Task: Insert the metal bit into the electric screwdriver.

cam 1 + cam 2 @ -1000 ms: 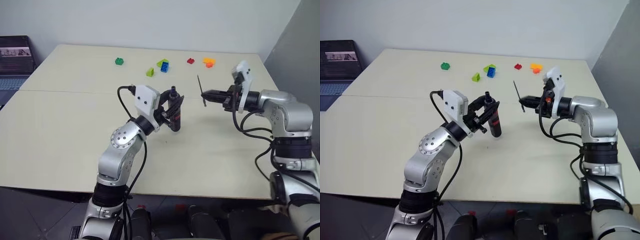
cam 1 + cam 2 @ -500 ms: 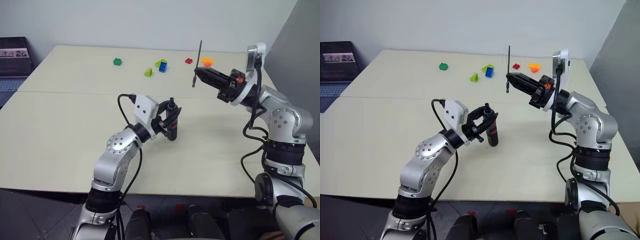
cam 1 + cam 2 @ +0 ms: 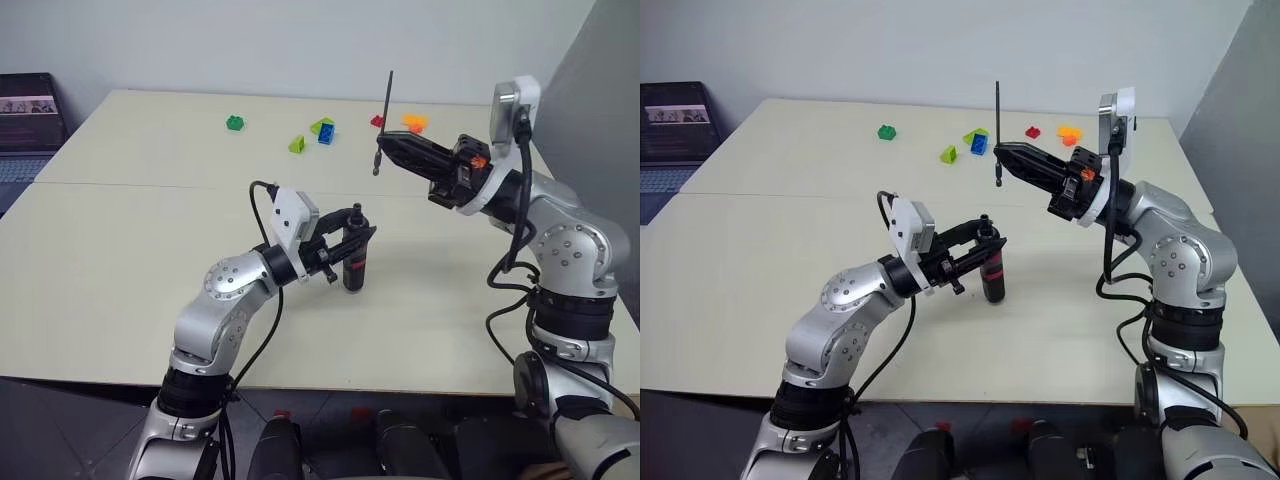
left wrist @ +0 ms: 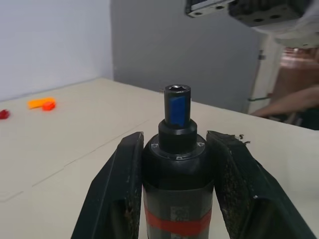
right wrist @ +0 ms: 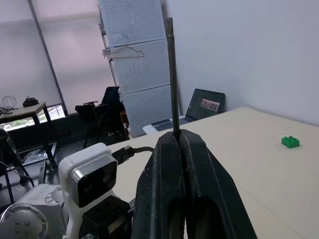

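Overhead, the left gripper (image 3: pixel 352 243) clamps the dark pen-shaped electric screwdriver (image 3: pixel 354 268) with its red band, upright, its base well above the beige table (image 3: pixel 120 250). Up and to the right, well apart, the right gripper (image 3: pixel 383 146) pinches the thin dark metal bit (image 3: pixel 385 112) near its lower end, standing vertical. Left wrist: black fingers (image 4: pixel 119 189) flank the screwdriver's body, nose clear. Right wrist: closed fingers (image 5: pixel 167 164) trap the rod.
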You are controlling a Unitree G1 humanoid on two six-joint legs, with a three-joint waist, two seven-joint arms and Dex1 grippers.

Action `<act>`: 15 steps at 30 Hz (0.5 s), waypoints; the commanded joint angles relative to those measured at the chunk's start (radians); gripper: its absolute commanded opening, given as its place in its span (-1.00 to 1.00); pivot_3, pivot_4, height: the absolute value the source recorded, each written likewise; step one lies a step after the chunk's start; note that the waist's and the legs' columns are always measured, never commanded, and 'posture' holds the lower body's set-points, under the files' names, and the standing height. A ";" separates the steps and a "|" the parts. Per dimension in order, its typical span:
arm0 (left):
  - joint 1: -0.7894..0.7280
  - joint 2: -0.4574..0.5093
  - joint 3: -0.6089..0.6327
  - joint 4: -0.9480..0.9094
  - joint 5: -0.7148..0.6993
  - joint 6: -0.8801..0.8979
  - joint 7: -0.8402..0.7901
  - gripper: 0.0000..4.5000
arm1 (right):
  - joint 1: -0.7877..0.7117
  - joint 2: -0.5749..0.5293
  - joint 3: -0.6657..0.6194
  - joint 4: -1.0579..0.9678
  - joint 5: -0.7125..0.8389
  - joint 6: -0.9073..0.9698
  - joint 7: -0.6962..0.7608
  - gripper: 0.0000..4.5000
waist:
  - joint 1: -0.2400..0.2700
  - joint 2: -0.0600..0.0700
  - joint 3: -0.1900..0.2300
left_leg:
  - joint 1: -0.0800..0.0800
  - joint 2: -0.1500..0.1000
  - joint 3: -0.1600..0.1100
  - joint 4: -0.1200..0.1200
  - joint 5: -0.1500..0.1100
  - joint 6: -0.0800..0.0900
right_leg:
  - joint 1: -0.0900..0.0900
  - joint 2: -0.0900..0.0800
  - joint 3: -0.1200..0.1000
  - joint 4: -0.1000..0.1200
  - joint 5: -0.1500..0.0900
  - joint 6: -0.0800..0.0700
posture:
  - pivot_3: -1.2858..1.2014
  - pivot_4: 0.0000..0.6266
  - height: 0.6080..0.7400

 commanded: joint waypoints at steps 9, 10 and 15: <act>-0.048 0.063 -0.078 0.078 0.013 -0.104 -0.218 -0.28 | 0.084 -0.032 0.016 -0.138 0.066 -0.030 -0.026 -1.00 | -0.001 0.001 0.000 | 0.000 0.000 0.000 -0.001 0.000 0.000 | 0.000 0.000 0.000 -0.001 -0.001 0.000 | 0.03 -0.52 1.00; -0.053 0.060 -0.079 0.094 0.019 -0.116 -0.223 -0.28 | 0.092 -0.034 0.017 -0.145 0.074 -0.030 -0.025 -1.00 | -0.001 0.001 0.000 | 0.000 0.000 0.000 -0.001 0.000 0.000 | 0.000 0.000 0.000 -0.001 -0.002 0.003 | 0.03 -0.52 1.00; -0.046 0.065 -0.068 0.133 0.029 -0.164 -0.249 -0.28 | 0.119 -0.036 0.014 -0.170 0.118 -0.024 -0.036 -1.00 | 0.000 0.001 0.000 | 0.000 0.000 0.000 -0.001 0.000 0.000 | 0.000 0.000 0.000 -0.001 -0.003 0.004 | 0.03 -0.52 1.00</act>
